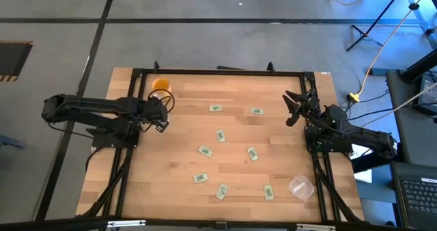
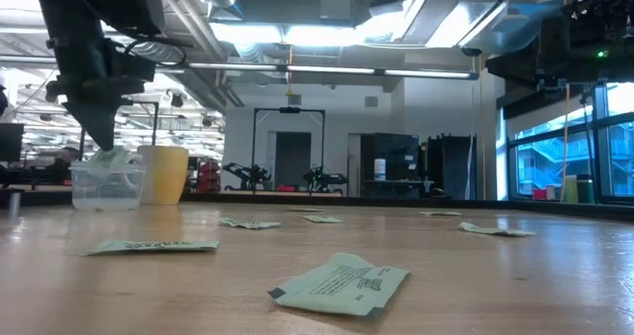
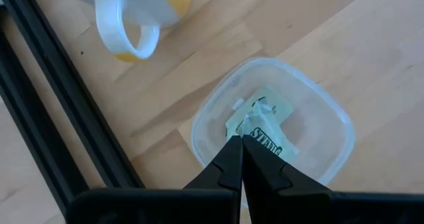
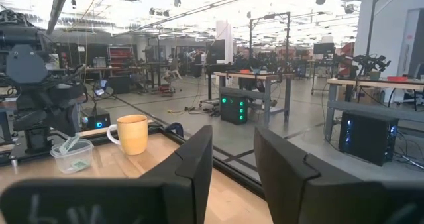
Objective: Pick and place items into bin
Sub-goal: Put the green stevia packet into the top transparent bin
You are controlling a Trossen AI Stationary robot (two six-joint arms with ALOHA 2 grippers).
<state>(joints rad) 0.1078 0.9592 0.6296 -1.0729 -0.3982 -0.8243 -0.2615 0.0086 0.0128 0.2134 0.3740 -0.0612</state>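
1. Left gripper (image 3: 241, 144) — fingers pressed together on a green packet (image 3: 262, 128), over the clear bin (image 3: 331, 128) beside the orange cup (image 1: 161, 85).
2. Right gripper (image 4: 233, 151) — parted, empty, raised at the surface's (image 1: 177, 149) far right edge.
3. High and low views show loose packets (image 1: 205, 151) scattered across the surface.

Light green packets (image 1: 205, 151), orange cup (image 1: 160, 85), clear bin (image 3: 271, 134)

Left gripper (image 3: 241, 139) closed, right gripper (image 4: 233, 151) parted
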